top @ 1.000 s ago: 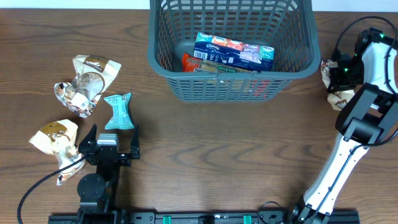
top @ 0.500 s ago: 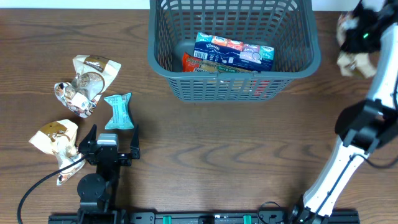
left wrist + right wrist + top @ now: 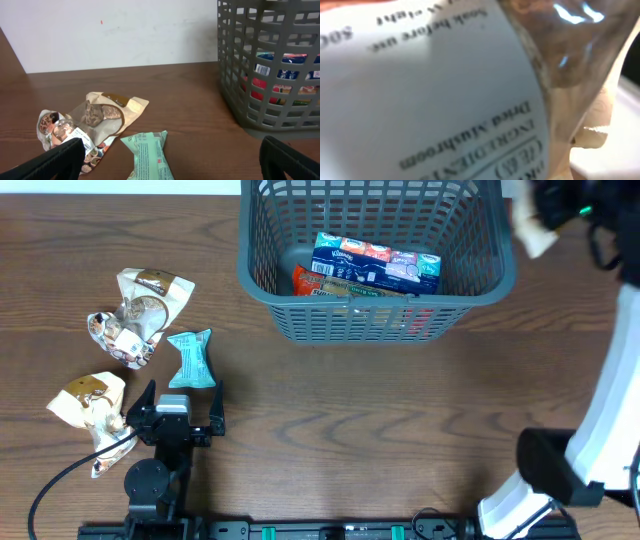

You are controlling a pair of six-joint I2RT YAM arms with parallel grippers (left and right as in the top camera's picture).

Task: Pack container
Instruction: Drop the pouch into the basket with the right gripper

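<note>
Container (image 3: 300, 320): right arm (image 3: 615, 380) raised beside right rim, holding packet (image 3: 530, 232) aloft

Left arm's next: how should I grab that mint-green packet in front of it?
Take the mint-green packet across its narrow middle, straight down from above: it lies flat, long axis pointing away from the left pincer, which can then close on its long edges.

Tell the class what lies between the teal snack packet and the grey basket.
Nothing lies there: the stretch of table between the teal packet and the basket is bare wood, as the overhead view shows.
</note>
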